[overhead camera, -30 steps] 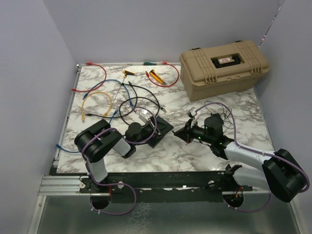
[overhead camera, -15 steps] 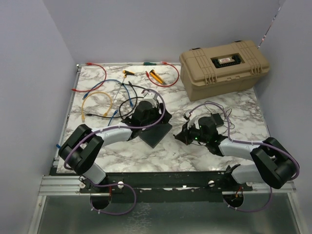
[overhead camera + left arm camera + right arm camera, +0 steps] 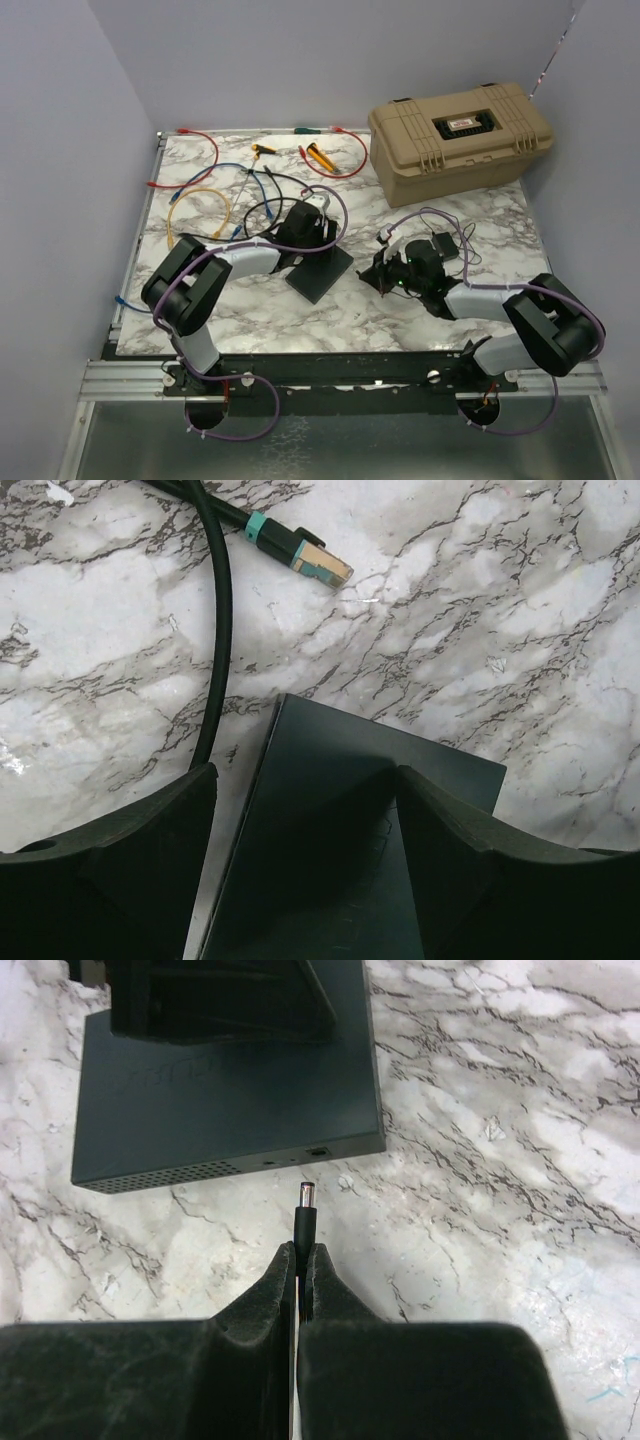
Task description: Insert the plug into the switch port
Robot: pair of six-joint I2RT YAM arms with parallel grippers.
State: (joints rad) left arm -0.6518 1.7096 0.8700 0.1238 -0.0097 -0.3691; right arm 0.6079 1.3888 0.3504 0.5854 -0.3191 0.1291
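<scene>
The switch [image 3: 322, 268], a flat dark-grey box, lies at the table's middle. My left gripper [image 3: 305, 226] stands open over its far end. In the left wrist view the gripper [image 3: 303, 775] has one finger [image 3: 150, 850] beside the switch [image 3: 340, 810] and the other finger [image 3: 470, 850] above its top; nothing is pinched. My right gripper [image 3: 300, 1255] is shut on the plug [image 3: 305, 1210], a black barrel with a metal tip. The tip points at the switch's near edge [image 3: 230, 1165], a short gap from the small ports [image 3: 318, 1150]. From above, the right gripper [image 3: 383, 276] sits just right of the switch.
A big tan case [image 3: 460, 140] stands at the back right. A black power adapter [image 3: 445, 245] lies behind my right wrist. Red [image 3: 200, 150], yellow [image 3: 200, 215] and black cables lie at the back left. A teal-booted network plug [image 3: 300, 558] and its black cable [image 3: 222, 630] lie beyond the switch.
My left arm has reached out over the switch and its jaws have opened wide. The switch has turned slightly. My right gripper has dropped a little nearer the switch, still holding the plug.
</scene>
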